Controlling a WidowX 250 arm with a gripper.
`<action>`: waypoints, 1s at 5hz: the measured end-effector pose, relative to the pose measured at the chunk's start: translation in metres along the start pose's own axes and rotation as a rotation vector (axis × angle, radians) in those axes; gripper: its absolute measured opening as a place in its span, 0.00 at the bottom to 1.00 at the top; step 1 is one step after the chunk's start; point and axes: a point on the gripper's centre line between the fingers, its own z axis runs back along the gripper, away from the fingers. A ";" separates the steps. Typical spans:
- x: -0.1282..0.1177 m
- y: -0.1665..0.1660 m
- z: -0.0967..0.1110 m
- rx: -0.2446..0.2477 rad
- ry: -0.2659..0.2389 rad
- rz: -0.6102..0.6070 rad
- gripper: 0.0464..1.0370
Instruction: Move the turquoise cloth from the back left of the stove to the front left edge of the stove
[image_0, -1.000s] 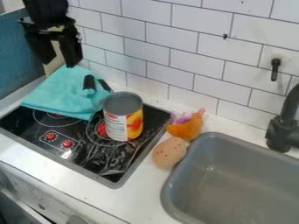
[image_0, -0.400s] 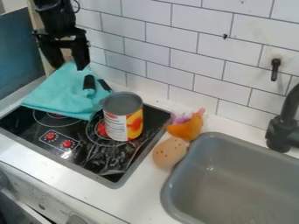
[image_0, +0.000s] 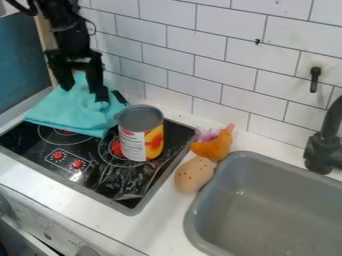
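Turquoise cloth (image_0: 63, 112) lies bunched over the back left of the black cooktop (image_0: 100, 175), spilling past its edge, and its folds look the same as a moment ago. What has changed is the gripper (image_0: 83, 92): it has come down and a little to the right, from above the cloth's far end to a place right over its raised part. Its two fingers stand apart with turquoise showing between them, so it is open and has nothing clamped; whether the tips already touch the fabric, I cannot tell. The right-hand fingertip in the view now overlaps one of two dark pieces on the cloth, while the other dark piece (image_0: 119, 97) shows just beside it. For the work in hand, I judge this to be the approach to a grasp, with the cloth in reach but no hold made yet; closing here could catch a dark piece along with the fabric.

Next to the cloth, the can (image_0: 141, 137) stands upright on the cooktop, unmoved. Farther right, the orange toy (image_0: 214, 149) and the speckled, egg-shaped thing (image_0: 194, 175) rest beside the grey sink (image_0: 190, 225), also unchanged.
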 end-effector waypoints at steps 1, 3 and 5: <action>0.000 0.006 -0.018 0.016 0.035 0.014 0.96; -0.014 0.011 -0.029 -0.018 0.110 -0.022 0.96; -0.055 0.024 -0.029 -0.060 0.265 -0.195 0.96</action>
